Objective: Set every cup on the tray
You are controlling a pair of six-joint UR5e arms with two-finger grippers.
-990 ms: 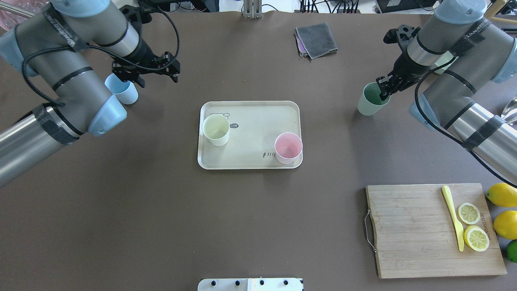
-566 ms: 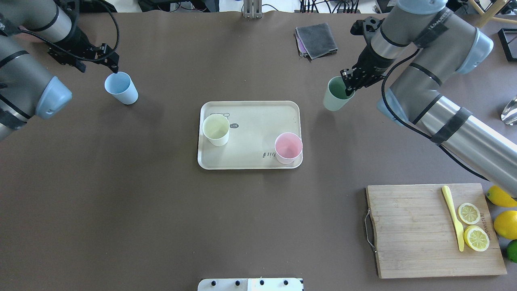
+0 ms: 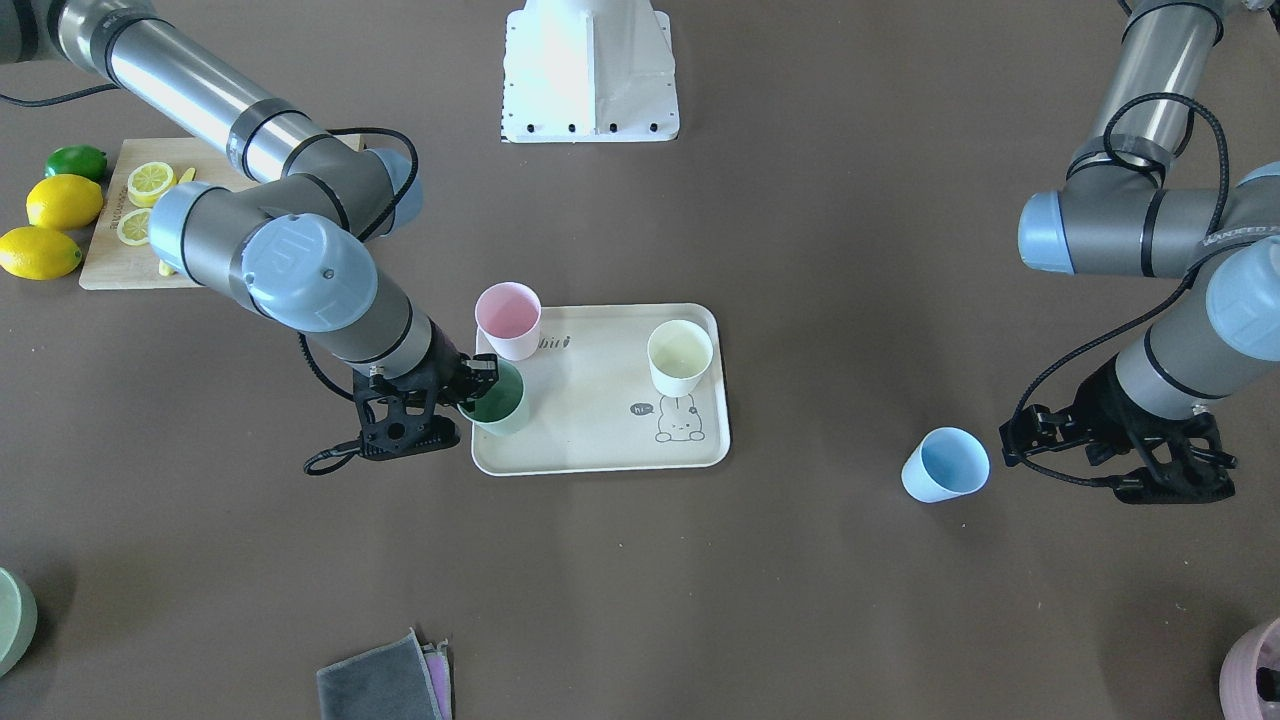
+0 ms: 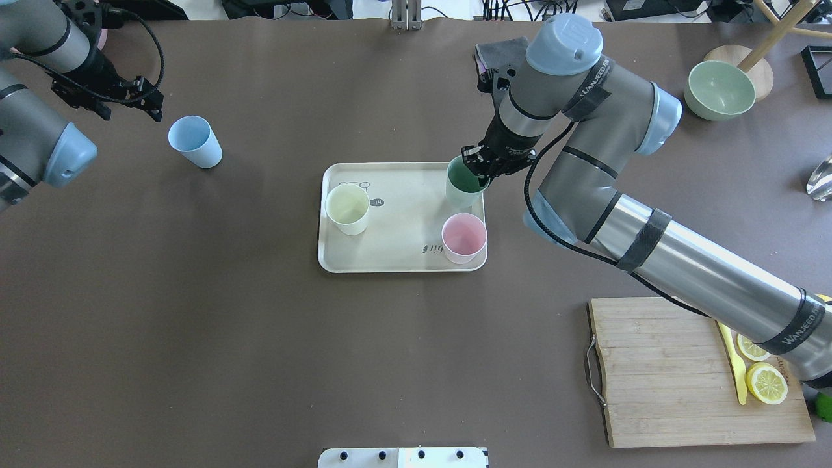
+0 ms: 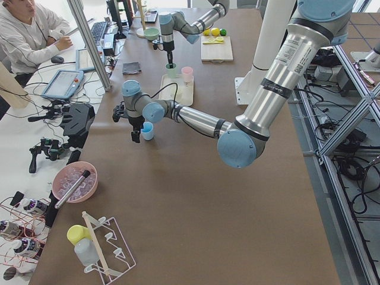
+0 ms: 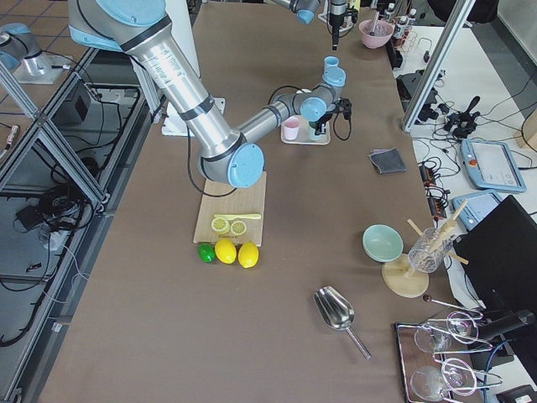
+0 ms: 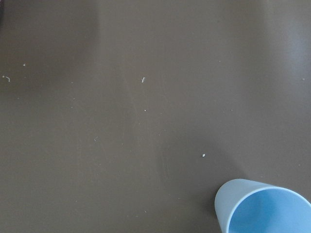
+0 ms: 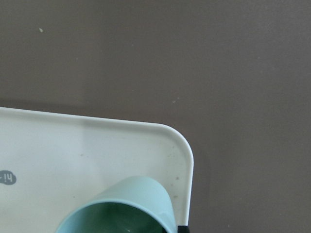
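Green cup [image 4: 463,184] at tray's [image 4: 403,218] far-right corner.
Right gripper [image 4: 478,166] pinches its rim; releasing against the raised edge risks tipping. Left gripper [image 4: 130,110] spread, empty.

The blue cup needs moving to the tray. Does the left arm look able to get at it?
Probably yes: the left gripper hangs open right beside the blue cup, with only bare table between them.

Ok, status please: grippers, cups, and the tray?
Right gripper shut on green cup, at tray corner. Left gripper open, apart from blue cup on table. Cream cup, pink cup on tray.
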